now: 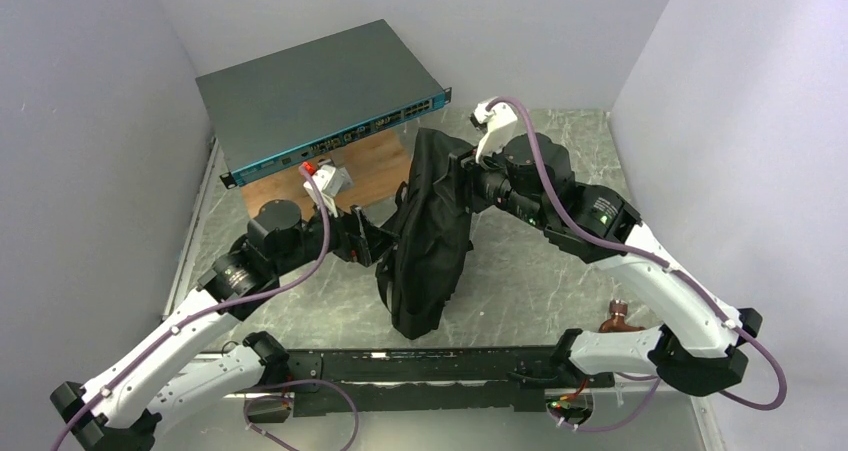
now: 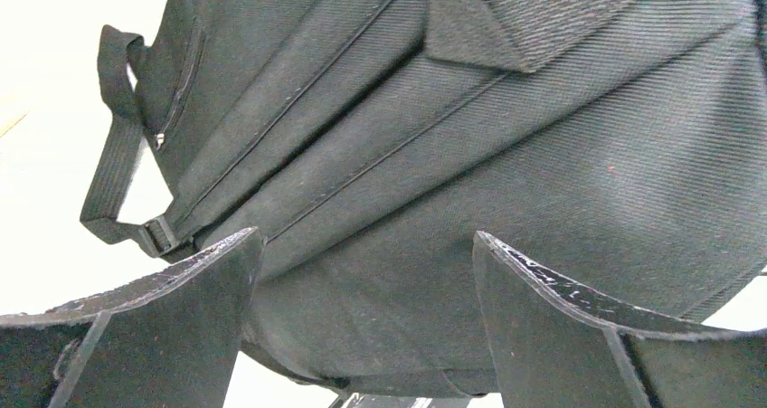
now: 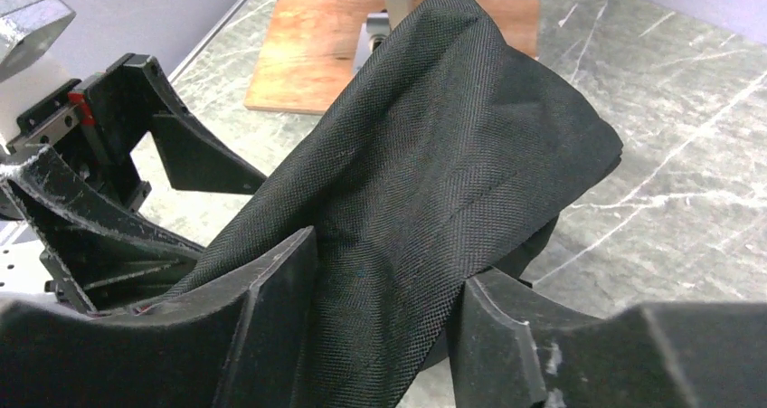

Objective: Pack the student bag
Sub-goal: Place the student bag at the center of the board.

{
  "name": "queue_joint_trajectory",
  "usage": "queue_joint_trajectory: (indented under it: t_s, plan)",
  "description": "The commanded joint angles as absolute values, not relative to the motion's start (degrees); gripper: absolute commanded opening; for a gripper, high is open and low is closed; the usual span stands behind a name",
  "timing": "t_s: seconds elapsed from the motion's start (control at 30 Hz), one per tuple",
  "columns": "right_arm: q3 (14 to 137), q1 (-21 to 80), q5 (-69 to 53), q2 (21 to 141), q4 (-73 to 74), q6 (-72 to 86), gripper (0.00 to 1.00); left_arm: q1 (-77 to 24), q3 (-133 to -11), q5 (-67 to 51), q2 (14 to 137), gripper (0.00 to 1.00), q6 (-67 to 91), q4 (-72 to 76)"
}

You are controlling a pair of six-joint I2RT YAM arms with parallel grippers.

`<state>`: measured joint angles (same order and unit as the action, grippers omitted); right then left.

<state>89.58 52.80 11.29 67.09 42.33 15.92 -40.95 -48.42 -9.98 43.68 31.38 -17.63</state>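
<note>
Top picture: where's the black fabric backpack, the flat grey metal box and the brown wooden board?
Black fabric backpack [image 1: 430, 241], top view, middle of its body.
Flat grey metal box [image 1: 310, 86], top view, centre of its lid.
Brown wooden board [image 1: 385, 168], top view, its bare front part.

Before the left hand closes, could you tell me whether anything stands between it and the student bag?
Nothing visible does. The left hand is open close up to the student bag, with only the bag's own fabric showing between its jaws.
</note>
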Motion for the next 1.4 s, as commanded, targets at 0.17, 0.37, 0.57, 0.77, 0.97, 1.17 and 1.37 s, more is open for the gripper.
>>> queue_joint_trajectory:
  t_s: [0.17,0.37,0.57,0.77,0.97,1.17,1.37]
  plan:
    - [95.81,52.80,9.79,69.91,40.29,16.09,0.92,-41.01,-51.44,-10.76,41.14,0.93,30.97,-14.21]
    - [96.01,52.79,12.05,68.28,42.40,16.28,1.00,-41.01,-53.19,-8.86,39.84,0.96,28.57,-17.42]
    - [96.74,52.82,10.70,65.27,43.43,19.02,1.00,-41.04,-57.53,-8.90,39.18,0.98,26.98,-19.40]
    - [93.45,52.74,14.31,61.56,43.08,21.09,1.00,-41.00,-61.88,-14.27,42.83,1.00,26.90,-17.59]
    - [91.28,52.73,14.17,61.87,41.51,21.62,0.96,-41.17,-65.53,-25.47,51.79,0.96,29.26,-10.11]
    - [88.13,52.73,11.08,64.95,37.76,21.77,0.81,-44.53,-68.86,-28.43,61.39,0.96,28.93,-8.21]
    - [91.33,50.50,30.76,68.12,44.20,26.43,0.49,-49.64,-68.27,-22.32,61.85,0.92,25.34,-9.42]
